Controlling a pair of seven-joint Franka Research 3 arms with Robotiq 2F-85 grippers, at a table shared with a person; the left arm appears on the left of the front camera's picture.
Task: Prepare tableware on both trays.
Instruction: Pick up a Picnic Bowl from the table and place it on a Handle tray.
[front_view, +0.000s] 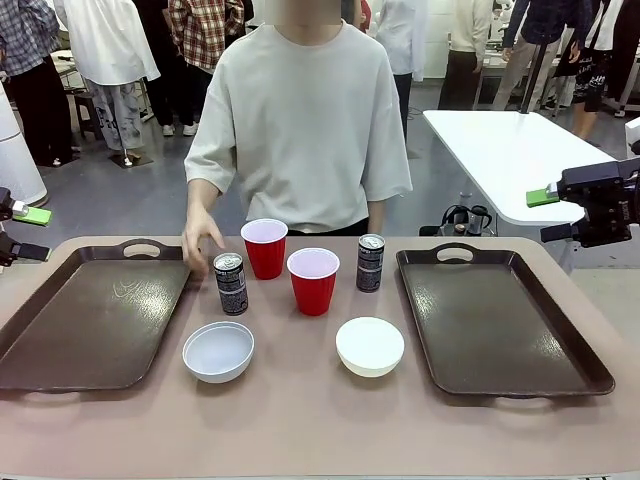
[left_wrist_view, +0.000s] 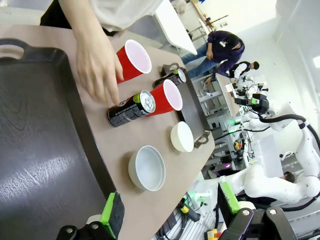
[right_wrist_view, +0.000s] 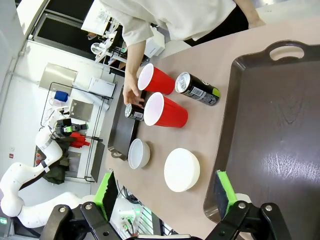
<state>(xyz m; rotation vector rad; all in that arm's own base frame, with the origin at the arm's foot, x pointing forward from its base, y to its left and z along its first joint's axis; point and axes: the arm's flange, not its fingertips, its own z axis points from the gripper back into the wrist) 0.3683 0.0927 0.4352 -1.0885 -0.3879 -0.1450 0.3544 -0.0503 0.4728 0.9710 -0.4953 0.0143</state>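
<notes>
While both arms sit at the table's sides in the front view, the left gripper (front_view: 28, 232) and right gripper (front_view: 550, 214) stand wide open, holding nothing. 2 red cups (front_view: 265, 248) (front_view: 313, 281), 2 cans (front_view: 231, 284) (front_view: 370, 263) and 2 white bowls (front_view: 218, 351) (front_view: 370, 346) stand on the table (front_view: 300, 420) between the left tray (front_view: 90, 320) and right tray (front_view: 500, 320). From the left wrist, the person's hand (left_wrist_view: 97, 65) seems to touch the nearer can. From the right wrist, the spread, empty jaws hang over the right tray's corner.

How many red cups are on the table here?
2. The far cup stands by the person's hand; the near cup sits in front of it, slightly right. None looks hidden.
</notes>
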